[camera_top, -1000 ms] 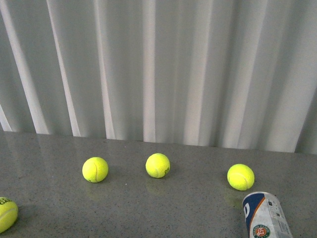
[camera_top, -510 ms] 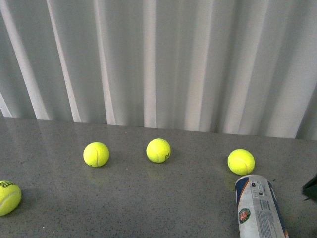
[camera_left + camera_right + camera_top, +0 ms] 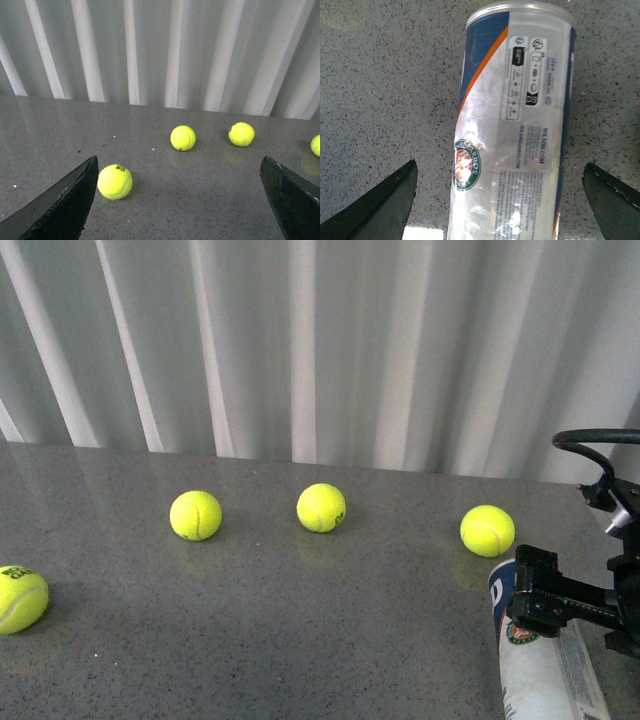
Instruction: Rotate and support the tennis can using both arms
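Fingers (image 3: 377, 207) of the right gripper (image 3: 497, 200) were spread wide, one on each side of the tennis can (image 3: 520, 125). I saw speckled grey table (image 3: 385, 100) in the gap on both sides, so no contact that I could see. The can lay on its side, between the two tips. Its orange stripe, round green-red logo and small print faced the wrist camera, and its metal rim was at the far end from the fingers.

From the front camera, the right arm (image 3: 585, 605) came in from the right edge, with its black head over the rim end of the can. A black cable (image 3: 580, 438) looped above it. The can sat low on my right side of the table, its length running toward the camera. The rightmost ball (image 3: 487, 530) was just beyond its rim end; they looked apart, though I couldn't be sure.

The left gripper (image 3: 177, 202) was open wide too, hanging over bare table, with only its two dark tips in its own wrist view. One ball (image 3: 115, 182) lay just beside one of those tips.

In the front view, two more balls, the middle one (image 3: 321, 508) and the one left of it (image 3: 196, 515), stood in a loose row with the rightmost ball. All were well apart. A fourth ball (image 3: 22, 598) lay nearer, at the far left edge. A white pleated curtain (image 3: 300, 340) hung behind the table.
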Action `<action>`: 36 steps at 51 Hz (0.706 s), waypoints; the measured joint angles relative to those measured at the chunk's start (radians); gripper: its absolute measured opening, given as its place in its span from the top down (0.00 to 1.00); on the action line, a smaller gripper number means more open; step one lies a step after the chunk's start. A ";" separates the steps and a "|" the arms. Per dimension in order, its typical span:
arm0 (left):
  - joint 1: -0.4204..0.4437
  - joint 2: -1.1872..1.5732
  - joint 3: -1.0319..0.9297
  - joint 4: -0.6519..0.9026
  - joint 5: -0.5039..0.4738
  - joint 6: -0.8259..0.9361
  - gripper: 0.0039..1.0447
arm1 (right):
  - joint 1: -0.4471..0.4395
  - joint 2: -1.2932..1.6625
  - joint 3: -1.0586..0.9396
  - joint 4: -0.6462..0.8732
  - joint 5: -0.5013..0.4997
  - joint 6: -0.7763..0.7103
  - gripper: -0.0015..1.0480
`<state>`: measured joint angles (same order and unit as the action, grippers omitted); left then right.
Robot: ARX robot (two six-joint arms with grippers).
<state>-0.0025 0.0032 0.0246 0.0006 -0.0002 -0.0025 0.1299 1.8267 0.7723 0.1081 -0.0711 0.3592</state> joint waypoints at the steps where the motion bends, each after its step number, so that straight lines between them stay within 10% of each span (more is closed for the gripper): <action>1: 0.000 0.000 0.000 0.000 0.000 0.000 0.06 | 0.003 0.011 0.006 0.000 -0.002 0.001 0.07; 22: 0.000 0.000 0.000 0.000 0.000 0.000 0.06 | 0.057 0.204 0.143 -0.003 0.025 0.017 0.07; 36: 0.000 0.000 0.000 0.000 0.000 0.000 0.06 | 0.092 0.219 0.164 -0.032 0.005 -0.023 0.38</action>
<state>-0.0025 0.0032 0.0246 0.0006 -0.0002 -0.0025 0.2222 2.0457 0.9360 0.0757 -0.0662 0.3363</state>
